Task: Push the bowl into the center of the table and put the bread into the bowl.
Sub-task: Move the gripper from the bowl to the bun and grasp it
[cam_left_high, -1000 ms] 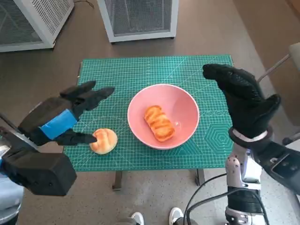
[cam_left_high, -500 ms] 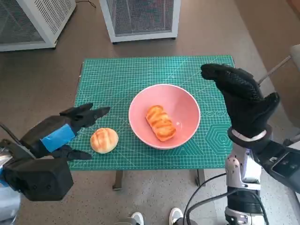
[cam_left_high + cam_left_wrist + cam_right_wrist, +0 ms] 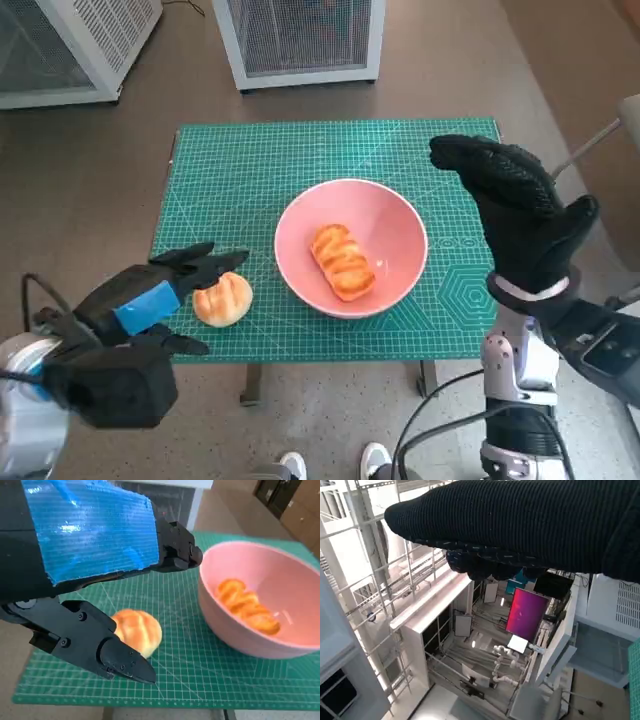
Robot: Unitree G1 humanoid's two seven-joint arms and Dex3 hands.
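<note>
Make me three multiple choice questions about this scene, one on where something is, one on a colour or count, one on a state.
1. Where is the round bun?
A. In the bowl
B. On the mat, between the left hand's fingers
C. On the floor

2. What colour is the bowl?
A. Pink
B. White
C. Blue

3. What is the right hand doing?
A. Gripping the bowl
B. Holding bread
C. Raised beside the bowl, holding nothing

Answers: B, the left hand brackets the bun on the green mat; A, its wall is pink; C, the head view shows the glove clear of the bowl.

Pink bowl mid-table holding a glazed bread, round bun beside it
</note>
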